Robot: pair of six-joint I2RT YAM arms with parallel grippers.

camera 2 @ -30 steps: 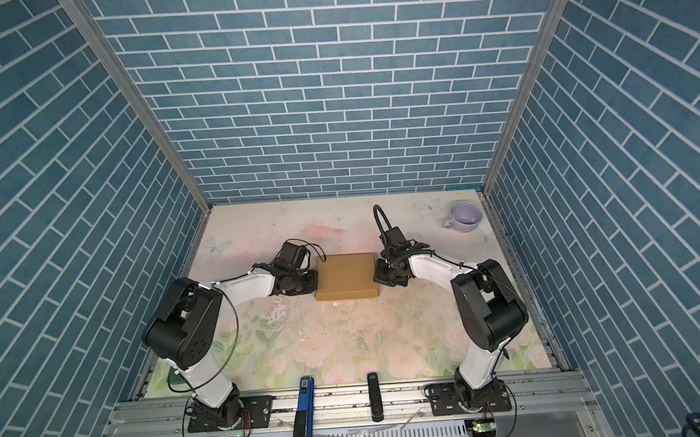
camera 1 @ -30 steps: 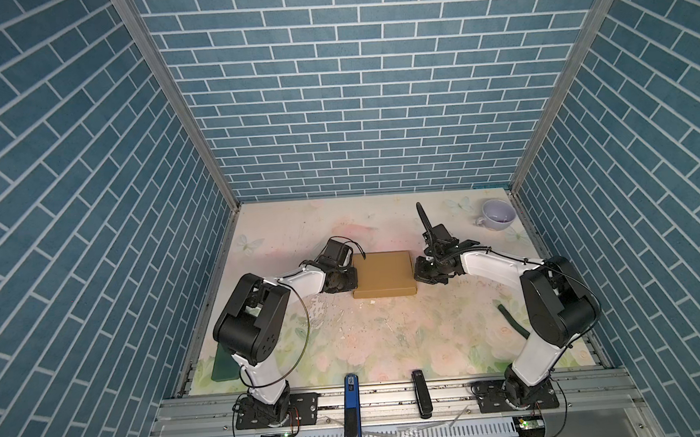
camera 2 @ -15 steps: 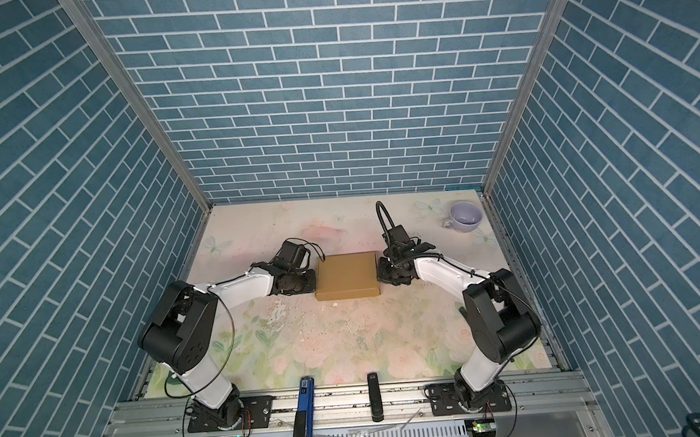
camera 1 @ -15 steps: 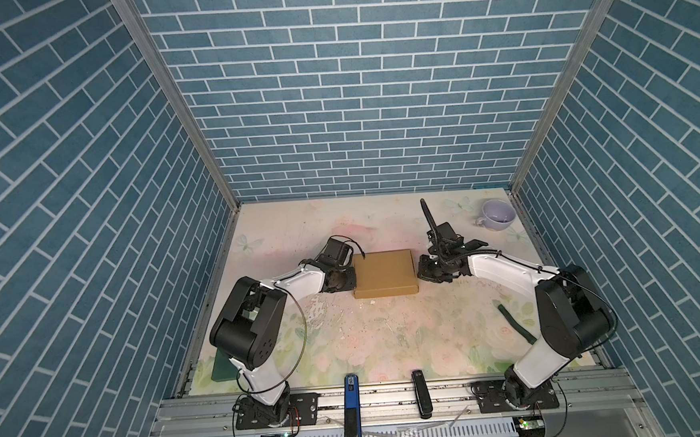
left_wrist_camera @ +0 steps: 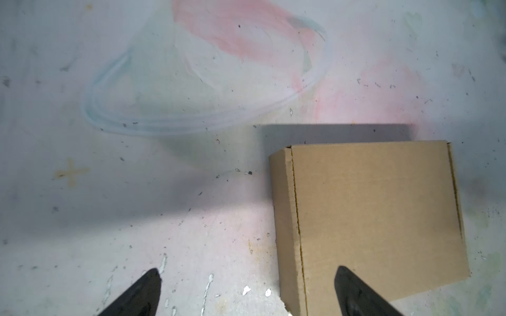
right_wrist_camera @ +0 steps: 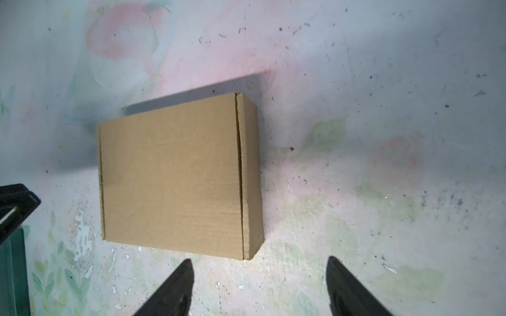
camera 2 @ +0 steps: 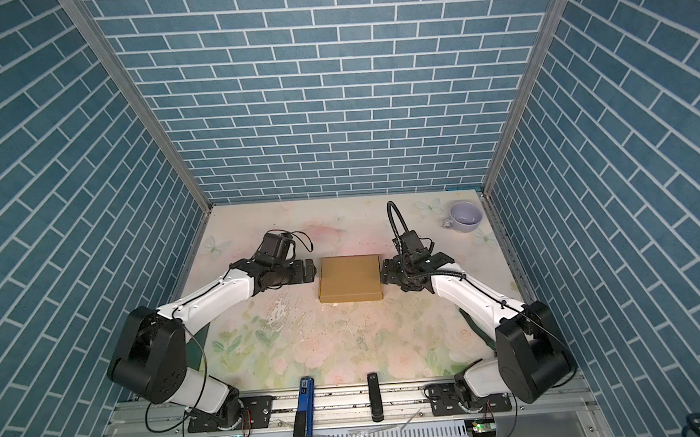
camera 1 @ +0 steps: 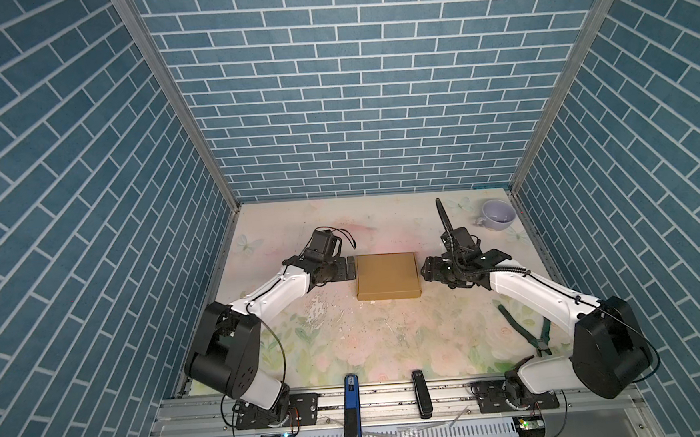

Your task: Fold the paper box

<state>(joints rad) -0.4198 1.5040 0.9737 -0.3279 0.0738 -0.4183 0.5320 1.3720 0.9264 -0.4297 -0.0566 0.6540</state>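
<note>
Plain brown corrugated card, matte, with faint flute lines: the paper box (camera 1: pixel 387 276), shallow and nearly square, folded shut. Lies flat near the middle of the table (camera 1: pixel 347 332), between the two arms. Rests on a worn floral print in pale pink and green, scuffed and flaked white in patches. Just beside its left edge, the left gripper (camera 1: pixel 350 268), black tapered fingers spread wide, pinching nothing. Near its right edge, a little apart, the right gripper (camera 1: pixel 426 269), likewise spread and empty. Only in both top views: a lilac mug (camera 1: pixel 498 214) in the far right corner, green-handled pliers (camera 1: pixel 526 329) by the right arm, a blue tool (camera 1: pixel 351 406) and a black bar (camera 1: pixel 420 394) on the front metal rail. Only in the wrist views: dark crease slits along two opposite lid edges and a narrow side wall. In the left wrist view, one fingertip (left_wrist_camera: pixel 353 290) overlapping the lid; touching or not, cannot tell. In the right wrist view, the whole lid, both fingertips clear of it.
</note>
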